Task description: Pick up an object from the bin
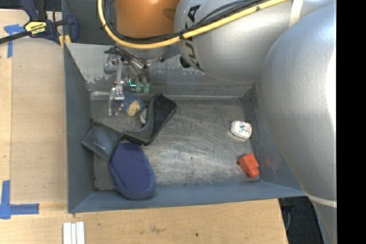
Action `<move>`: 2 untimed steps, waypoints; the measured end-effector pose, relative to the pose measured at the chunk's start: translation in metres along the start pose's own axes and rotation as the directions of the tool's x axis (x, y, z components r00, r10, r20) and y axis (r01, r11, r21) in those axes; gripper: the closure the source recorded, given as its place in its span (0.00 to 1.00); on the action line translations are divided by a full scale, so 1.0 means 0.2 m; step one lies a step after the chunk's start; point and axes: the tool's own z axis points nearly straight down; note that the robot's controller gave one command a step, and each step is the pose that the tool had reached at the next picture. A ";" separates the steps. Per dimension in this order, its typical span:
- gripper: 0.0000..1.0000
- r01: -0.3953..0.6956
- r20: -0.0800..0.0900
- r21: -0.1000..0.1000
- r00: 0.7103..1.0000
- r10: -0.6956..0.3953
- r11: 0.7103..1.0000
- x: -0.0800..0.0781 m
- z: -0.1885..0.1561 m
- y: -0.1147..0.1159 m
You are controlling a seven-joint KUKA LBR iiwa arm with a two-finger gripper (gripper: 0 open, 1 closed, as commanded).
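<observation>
Left end of the bin [77, 140], near side: dark pouch [102, 143] lying flat, with a blue oval pad [132, 170] partly over it, close to the near wall. Farther in, left of centre: claw [123, 99] low by the far wall, under the orange wrist cover. Impossible to tell whether released or clenched; nothing plainly gripped. Just right of the claw: a small tan piece [134, 107], nearest thing to it and so, at a guess, the one to pick. Right beside that: a black curved flap [157, 114], reaching down toward the pouch. Well apart, on the right: white lump [241, 130], then red block [249, 166] closer to the near wall, both on bare floor. Step in hand, by the look of it: lining up low in the bin, grasp not yet made. Next move: centre over the tan piece, go down to the floor, close, then lift straight up, clear of the flap.
</observation>
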 end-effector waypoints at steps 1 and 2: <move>0.00 -0.140 0.001 0.001 0.990 0.140 0.990 -0.05 0.49 -0.28; 0.00 -0.073 0.008 -0.006 0.997 0.073 0.997 -0.05 0.62 -0.55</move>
